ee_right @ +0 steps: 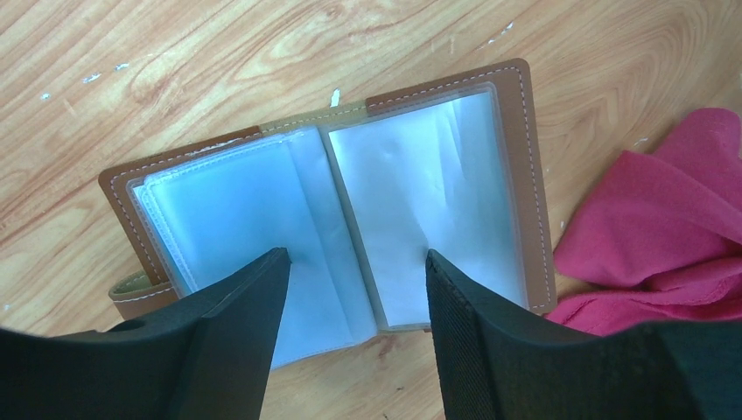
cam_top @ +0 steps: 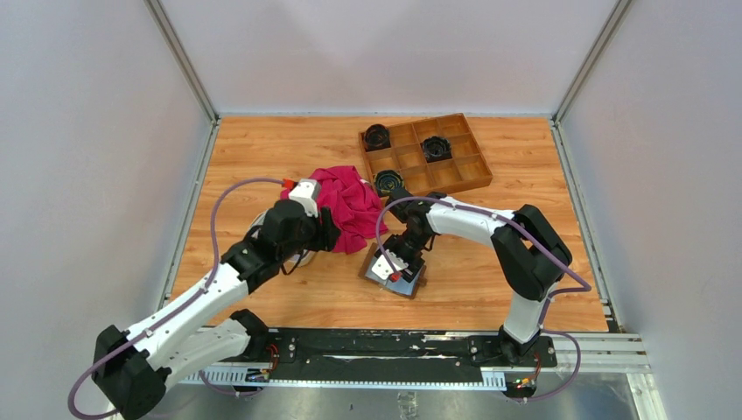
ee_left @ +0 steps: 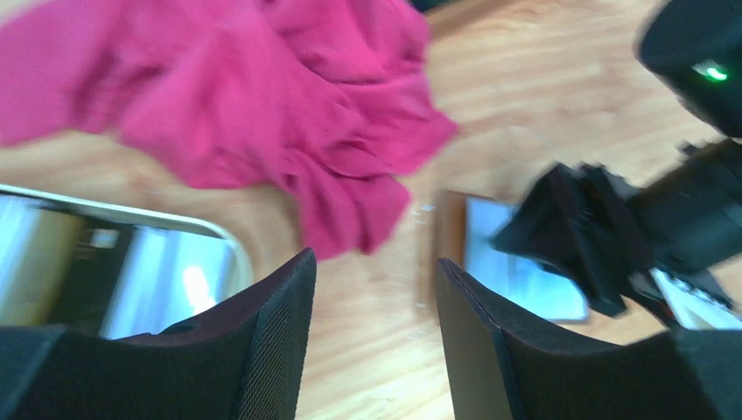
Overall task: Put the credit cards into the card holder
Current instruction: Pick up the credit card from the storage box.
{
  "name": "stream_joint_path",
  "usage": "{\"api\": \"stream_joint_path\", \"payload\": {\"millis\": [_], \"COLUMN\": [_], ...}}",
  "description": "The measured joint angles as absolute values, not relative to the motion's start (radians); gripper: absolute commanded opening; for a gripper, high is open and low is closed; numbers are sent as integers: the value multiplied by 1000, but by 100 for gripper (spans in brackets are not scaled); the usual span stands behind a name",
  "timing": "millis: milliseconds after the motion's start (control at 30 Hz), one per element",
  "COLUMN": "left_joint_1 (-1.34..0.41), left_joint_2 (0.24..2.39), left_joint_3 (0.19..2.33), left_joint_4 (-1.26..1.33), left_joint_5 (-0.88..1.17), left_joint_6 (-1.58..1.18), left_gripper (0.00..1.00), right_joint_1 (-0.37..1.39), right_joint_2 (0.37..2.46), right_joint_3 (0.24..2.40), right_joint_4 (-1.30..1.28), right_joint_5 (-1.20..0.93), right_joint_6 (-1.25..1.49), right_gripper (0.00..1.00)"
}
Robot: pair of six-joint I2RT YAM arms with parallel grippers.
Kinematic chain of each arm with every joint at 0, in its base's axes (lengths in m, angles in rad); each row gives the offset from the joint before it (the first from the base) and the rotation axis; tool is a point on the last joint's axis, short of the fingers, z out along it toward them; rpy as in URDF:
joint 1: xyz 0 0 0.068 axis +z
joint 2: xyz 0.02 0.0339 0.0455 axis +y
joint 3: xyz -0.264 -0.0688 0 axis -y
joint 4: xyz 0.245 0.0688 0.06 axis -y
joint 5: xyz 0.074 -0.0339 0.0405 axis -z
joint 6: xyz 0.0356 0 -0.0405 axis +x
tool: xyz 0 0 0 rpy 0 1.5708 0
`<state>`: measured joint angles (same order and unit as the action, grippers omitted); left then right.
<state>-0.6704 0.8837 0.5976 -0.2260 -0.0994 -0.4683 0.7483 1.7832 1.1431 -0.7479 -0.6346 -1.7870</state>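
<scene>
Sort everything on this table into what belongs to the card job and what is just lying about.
For the job: card holder, lying open; credit cards, blurred, in the cream dish.
Lying about: pink cloth; wooden compartment tray; black round pieces in its compartments.

Up ahead, in the upper right of the top view, I see a brown wooden compartment tray [cam_top: 464, 166] on the wooden table [cam_top: 254, 149], with three black round objects [cam_top: 435, 147] in separate compartments. A crumpled magenta cloth [cam_top: 350, 206] lies at centre, near the tray's lower-left corner. The cream dish rim [ee_left: 201, 225] shows lower left in my left wrist view.
</scene>
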Motion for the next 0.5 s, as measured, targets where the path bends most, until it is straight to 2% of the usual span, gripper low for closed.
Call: {"api": "stream_joint_path", "payload": {"millis": [167,300,500], "left_joint_1": [-564,-513,-366], "left_joint_2": [975,1056,1145], "left_joint_3": [777,879,914], "left_joint_4": [-418,-529,-621], "left_joint_5": [-174,-214,-117], "left_joint_6": [-303,-187,-60], "left_gripper": [58,75,98], "right_joint_1": [748,748,748], "right_joint_2": [1784,1786,1791], "right_joint_3": [1147,1148,1152], "right_joint_4": [-755,-757,-764], "right_joint_5": [-628,-628,-627], "right_joint_6": [-1793,-1793,-1793], "right_gripper": [61,60,59]}}
